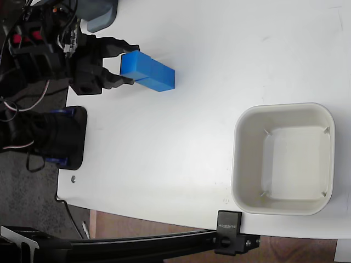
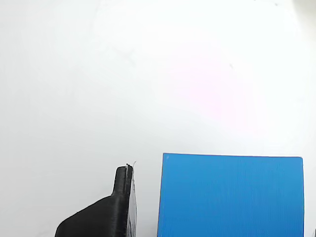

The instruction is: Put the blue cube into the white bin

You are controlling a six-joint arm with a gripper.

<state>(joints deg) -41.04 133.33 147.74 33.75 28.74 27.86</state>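
Observation:
In the fixed view two alike blue cubes are stacked one on the other at the upper left of the white table. The blue cube (image 1: 136, 64) is the top one, and the second cube (image 1: 160, 78) is underneath it. My gripper (image 1: 134, 65) is open, one black finger on each side of the top cube. In the wrist view that cube (image 2: 231, 195) fills the lower right. The left finger (image 2: 118, 207) stands beside it with a strip of white table between them. The white bin (image 1: 237, 159) sits empty at the right, far from the gripper.
The arm's black body and cables (image 1: 38, 49) hang over the table's left edge, with a black mount (image 1: 60, 137) below them. A black clamp (image 1: 229, 233) grips the table's bottom edge near the bin. A grey object (image 1: 101, 13) lies at the top left.

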